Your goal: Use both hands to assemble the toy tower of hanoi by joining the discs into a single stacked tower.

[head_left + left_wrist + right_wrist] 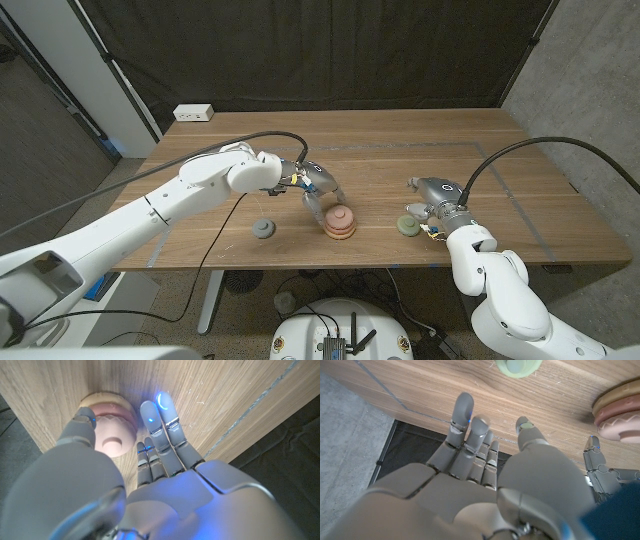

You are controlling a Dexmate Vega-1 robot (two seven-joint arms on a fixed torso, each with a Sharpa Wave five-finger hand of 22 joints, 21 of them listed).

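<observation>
A short stack of discs [340, 223], tan under pink with a peg-like top, stands at the table's front middle. In the left wrist view the stack [112, 425] sits between my thumb and fingers [161, 412], which are spread; I see no grip on it. My left hand [320, 192] hangs just left of the stack. A grey disc [263, 229] lies alone further left. A green disc [407, 225] lies right of the stack, close in front of my right hand [436, 203]. The right wrist view shows that hand's fingers [467, 425] apart and empty, short of the green disc [518, 366].
A white power strip [193, 113] sits at the table's far left corner. Black cables run along both arms. The table's front edge [330, 268] is close to the discs. Pale tape lines [530, 222] mark the wood on the right.
</observation>
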